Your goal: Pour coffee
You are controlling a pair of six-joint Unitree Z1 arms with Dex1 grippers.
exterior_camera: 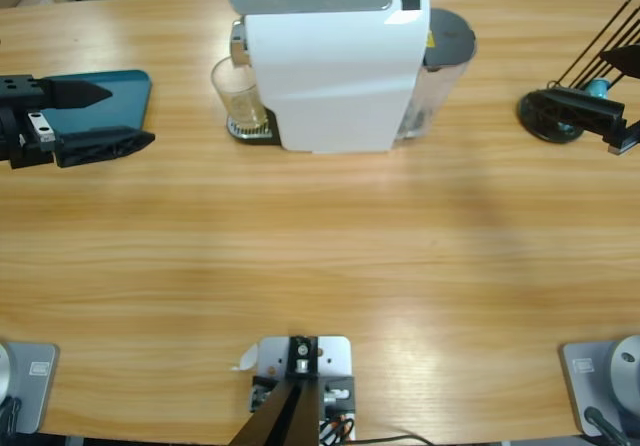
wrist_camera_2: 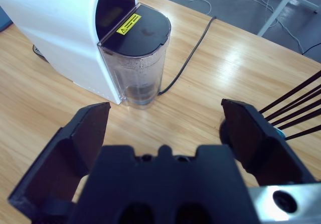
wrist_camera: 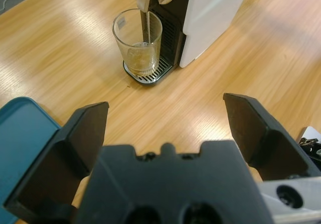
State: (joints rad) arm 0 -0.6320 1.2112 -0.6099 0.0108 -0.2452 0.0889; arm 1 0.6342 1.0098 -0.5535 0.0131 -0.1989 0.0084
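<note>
Coffee (wrist_camera: 141, 63) in glass (wrist_camera: 138, 42), well beyond gaping left claw (wrist_camera: 165, 128).

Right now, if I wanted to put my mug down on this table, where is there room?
The wide front stretch of the table is bare, below the coffee machine. It is crowded at the back: the glass under the spout, the left gripper over a blue tray, and the right gripper by a black stand.

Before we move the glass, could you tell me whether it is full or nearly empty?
Neither: the glass stands upright on the drip tray under the spout, holding coffee to a little under half its height.
</note>
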